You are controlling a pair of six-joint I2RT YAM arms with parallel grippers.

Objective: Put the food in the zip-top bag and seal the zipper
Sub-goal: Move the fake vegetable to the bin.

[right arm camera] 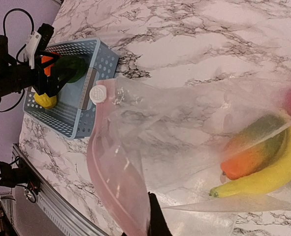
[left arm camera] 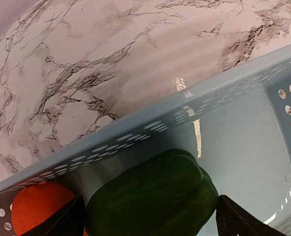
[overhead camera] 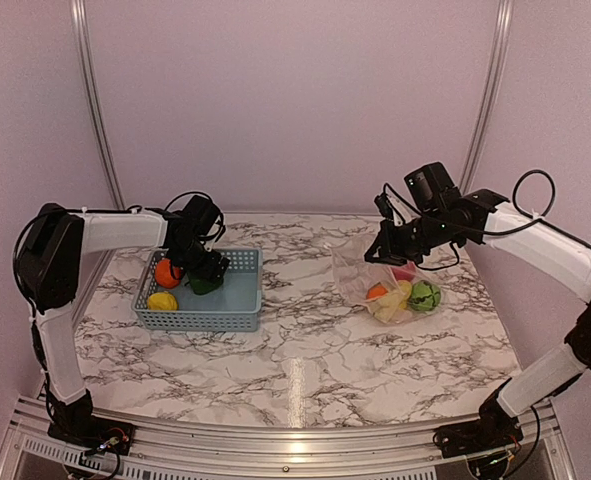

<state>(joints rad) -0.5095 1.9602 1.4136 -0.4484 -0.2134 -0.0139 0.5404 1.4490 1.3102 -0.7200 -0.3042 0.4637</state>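
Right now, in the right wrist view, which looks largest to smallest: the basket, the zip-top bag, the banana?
1. zip-top bag, though it is nearest the camera
2. basket
3. banana

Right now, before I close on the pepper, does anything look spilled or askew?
Nothing stands out. The basket sits flat, the green pepper between the fingers of the open left gripper. The right gripper pinches the zip-top bag at its zipper, with food lying inside it.

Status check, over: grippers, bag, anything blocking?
Left gripper open, straddling green toy pepper in grey-blue perforated basket. Right gripper shut on clear plastic zip-top bag at its mouth. Round orange toy fruit, yellow toy lemon also in basket. No obstruction seen.
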